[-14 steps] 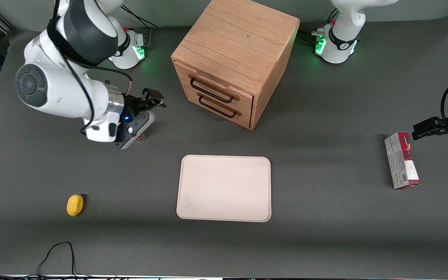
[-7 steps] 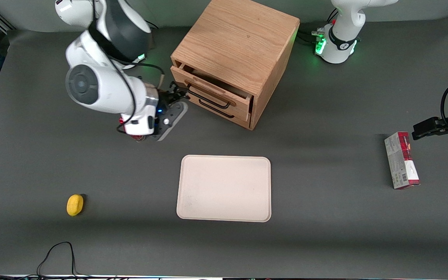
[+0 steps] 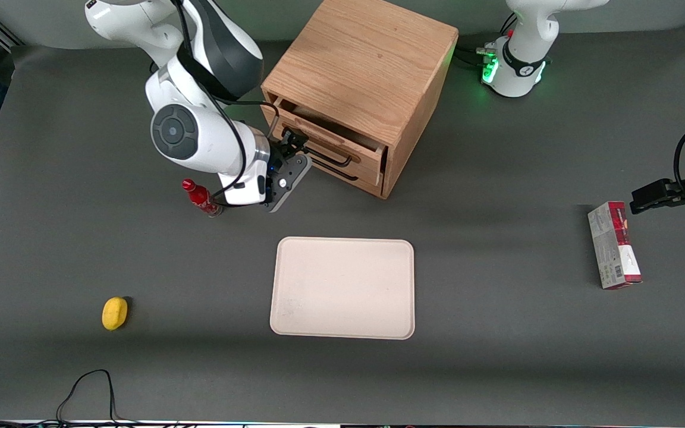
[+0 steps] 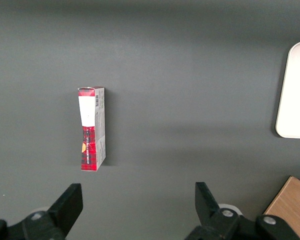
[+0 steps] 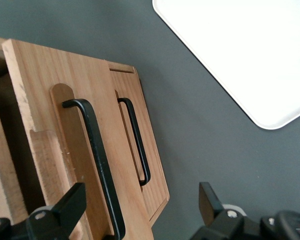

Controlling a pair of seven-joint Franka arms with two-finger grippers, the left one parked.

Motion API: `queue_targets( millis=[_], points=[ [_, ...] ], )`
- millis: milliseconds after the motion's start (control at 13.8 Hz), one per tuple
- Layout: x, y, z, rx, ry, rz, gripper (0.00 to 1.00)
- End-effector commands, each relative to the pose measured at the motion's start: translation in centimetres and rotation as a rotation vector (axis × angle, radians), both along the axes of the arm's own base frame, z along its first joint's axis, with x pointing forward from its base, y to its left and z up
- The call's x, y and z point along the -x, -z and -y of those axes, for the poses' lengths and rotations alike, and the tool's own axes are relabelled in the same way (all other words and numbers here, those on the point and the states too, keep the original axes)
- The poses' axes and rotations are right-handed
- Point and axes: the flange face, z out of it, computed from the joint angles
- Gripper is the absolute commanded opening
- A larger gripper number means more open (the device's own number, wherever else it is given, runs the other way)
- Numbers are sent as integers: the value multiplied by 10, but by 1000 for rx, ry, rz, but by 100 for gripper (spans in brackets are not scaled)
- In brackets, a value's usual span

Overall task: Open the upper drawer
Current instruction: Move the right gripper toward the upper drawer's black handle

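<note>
Nearest the front camera, toward the working arm's end of the worktop [image 3: 497,368], a small yellow object [image 3: 115,313] is seen, and a pale empty tray [image 3: 342,288] is laid near the middle. A red and white carton [image 3: 614,245] is found toward the parked arm's end. A small red bottle [image 3: 200,198] is stood upright just beside the working arm's wrist, nearer the camera than the cabinet [image 3: 366,59].

Farther off, the end effector [image 3: 293,144] is held directly in front of the upper drawer [image 3: 326,141], at the end of its black bar handle [image 3: 332,156] that lies toward the working arm. In the right wrist view the end effector [image 5: 140,192] is shown with its fingers spread wide; the handle [image 5: 97,160] is seen between them, close to one finger, and nothing is clamped.

The upper drawer [image 5: 45,100] is already drawn out a little: its front is set proud of the bottom drawer [image 3: 357,179], and a dark gap is exposed under the cabinet top. The bottom drawer [image 5: 152,165] is left flush and shut.

The task is judged to be partly done. Only a small part of the drawer's travel appears to have been used, so a further pull toward the camera is thought to be needed. Since the handle is not gripped, it would have to be closed on, or hooked, first.
</note>
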Motion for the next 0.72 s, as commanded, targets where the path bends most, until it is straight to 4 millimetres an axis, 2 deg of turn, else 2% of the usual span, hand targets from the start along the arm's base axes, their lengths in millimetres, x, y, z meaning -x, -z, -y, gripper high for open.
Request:
queue_targets(
  millis=[0,145,652],
  points=[
    [11,3,-5,-21,-27,12,100],
    [19,8,-12,-21,-36,19,100],
    [34,19,-18,-8,-53,34,100]
  ],
)
